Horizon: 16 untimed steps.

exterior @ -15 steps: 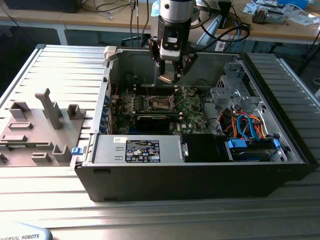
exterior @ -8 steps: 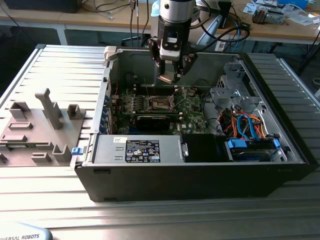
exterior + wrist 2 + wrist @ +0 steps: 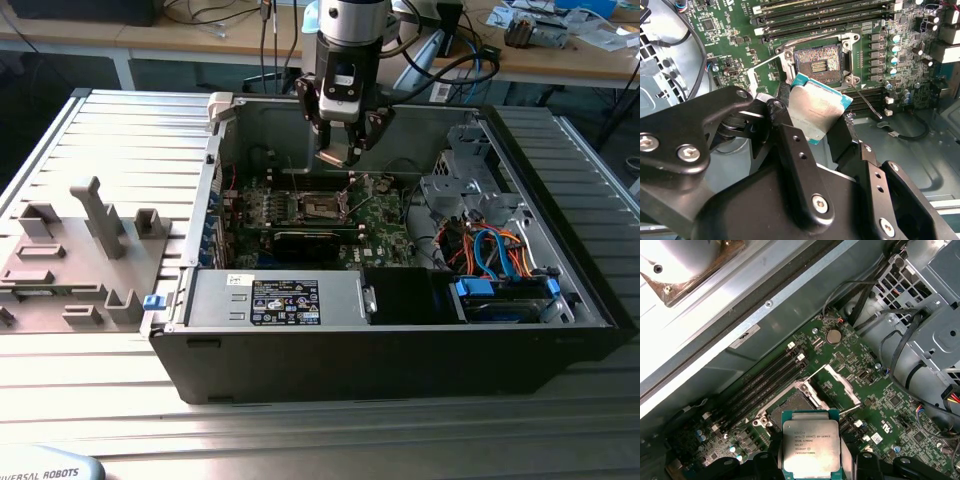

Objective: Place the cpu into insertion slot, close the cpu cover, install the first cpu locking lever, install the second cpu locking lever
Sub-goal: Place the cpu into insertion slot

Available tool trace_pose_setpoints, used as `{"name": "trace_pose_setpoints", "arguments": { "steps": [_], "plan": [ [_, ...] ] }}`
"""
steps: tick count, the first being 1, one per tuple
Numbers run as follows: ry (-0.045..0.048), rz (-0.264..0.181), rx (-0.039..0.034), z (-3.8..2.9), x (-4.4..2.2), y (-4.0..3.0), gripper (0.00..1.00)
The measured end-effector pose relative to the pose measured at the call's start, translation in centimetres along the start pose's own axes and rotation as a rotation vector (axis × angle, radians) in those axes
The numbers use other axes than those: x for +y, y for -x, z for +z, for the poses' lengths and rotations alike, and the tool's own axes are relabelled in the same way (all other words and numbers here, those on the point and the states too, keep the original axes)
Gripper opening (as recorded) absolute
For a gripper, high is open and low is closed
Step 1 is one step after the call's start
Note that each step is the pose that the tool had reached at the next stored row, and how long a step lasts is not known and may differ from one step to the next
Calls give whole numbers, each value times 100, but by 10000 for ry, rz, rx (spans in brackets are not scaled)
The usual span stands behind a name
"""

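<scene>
My gripper (image 3: pixel 343 153) hangs inside the open computer case, shut on the cpu (image 3: pixel 333 157). In both wrist views the cpu (image 3: pixel 815 110) (image 3: pixel 811 447) is a silvery square chip with a teal rim, clamped by its edges between the black fingers (image 3: pixel 790 145). It hovers above the green board, just off to one side of the insertion slot (image 3: pixel 819 65) (image 3: pixel 790 407), whose contact field lies bare. The cpu cover (image 3: pixel 840 387) (image 3: pixel 767 67) stands swung open beside the slot. A thin lever wire (image 3: pixel 869 104) sticks out next to the socket.
Black memory slots (image 3: pixel 765 385) run beside the socket. A metal drive cage (image 3: pixel 470 185) with orange and blue cables (image 3: pixel 490 250) fills the case on the exterior view's right. The power supply (image 3: pixel 275 300) sits at the front. A grey fixture tray (image 3: pixel 70 260) lies left of the case.
</scene>
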<state>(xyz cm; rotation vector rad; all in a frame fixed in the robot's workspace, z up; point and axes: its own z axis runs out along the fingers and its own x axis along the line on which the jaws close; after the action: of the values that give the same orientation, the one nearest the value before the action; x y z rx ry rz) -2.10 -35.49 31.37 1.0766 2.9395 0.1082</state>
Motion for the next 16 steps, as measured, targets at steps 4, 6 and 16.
{"name": "trace_pose_setpoints", "arguments": {
  "steps": [4,6,16],
  "plan": [
    [1,27,-2,1,0,0,54],
    [1,43,-3,1,0,0,54],
    [2,105,-7,2,0,0,54]
  ]
}}
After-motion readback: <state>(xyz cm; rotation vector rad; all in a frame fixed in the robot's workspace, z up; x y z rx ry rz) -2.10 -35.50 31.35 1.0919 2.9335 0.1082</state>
